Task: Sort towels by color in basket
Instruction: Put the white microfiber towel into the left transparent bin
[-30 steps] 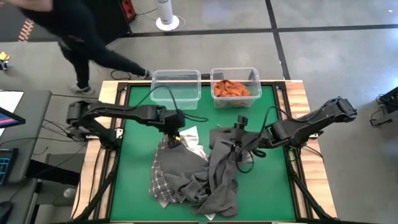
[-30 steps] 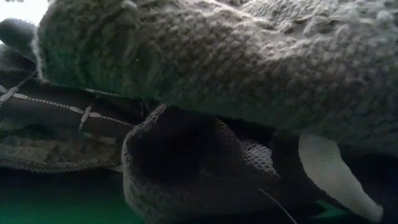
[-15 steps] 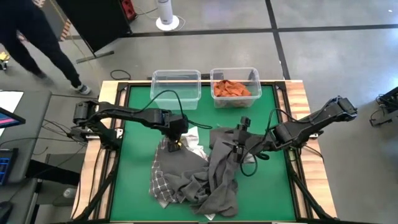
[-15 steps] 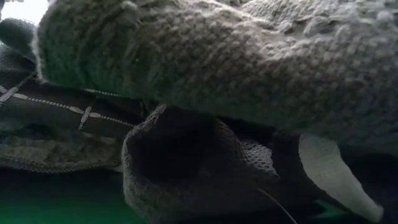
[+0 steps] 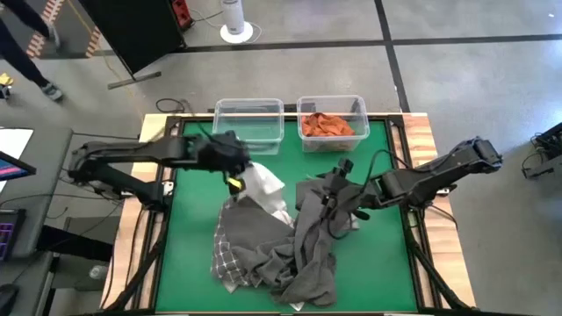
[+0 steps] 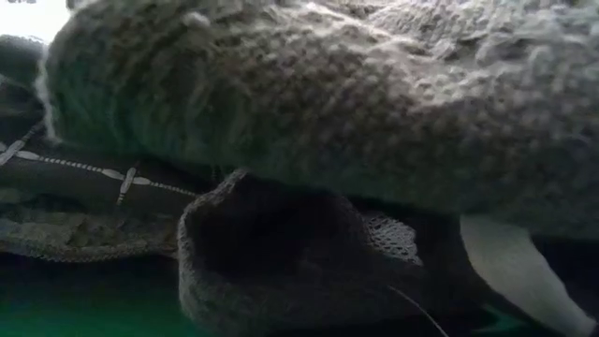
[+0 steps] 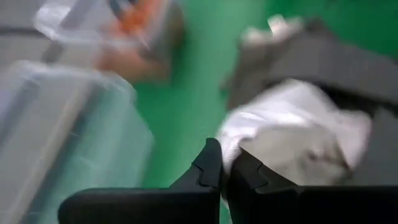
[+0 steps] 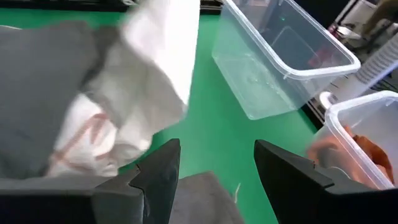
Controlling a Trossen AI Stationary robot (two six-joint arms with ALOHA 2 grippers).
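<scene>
A white towel (image 5: 262,185) is drawn up and out from the pile of grey towels (image 5: 290,250) in the middle of the green table, with my left gripper (image 5: 237,178) shut on it just near the empty clear bin (image 5: 248,123). A grey-and-white checked towel (image 5: 226,256) lies at the pile's left edge. Orange towels (image 5: 329,125) lie in the right-hand bin. My right gripper (image 8: 214,168) stands open over the dark grey towel (image 5: 312,224) at the pile's right side, nothing between its fingers. In the low view, grey knitted towels (image 6: 328,122) fill the picture. My left gripper pinches the white towel by its upper end (image 7: 235,148) between its two shut fingers; one layer or several, I cannot tell. The towel slopes down from the fingers toward the table's right, and its lower end (image 5: 277,211) rests on the grey pile.
The two clear bins stand side by side at the table's far edge; in the right wrist view the empty one (image 8: 280,56) and the orange-filled one (image 8: 364,146) show beyond the white towel (image 8: 155,56). Bare green table (image 5: 198,228) lies left of the pile.
My left gripper has shut on the white towel at the pile's far left, then risen and gone toward the table's far-left, toward the empty bin. The towel's upper end has come up out of the pile and spread; its lower end stays on the pile.
</scene>
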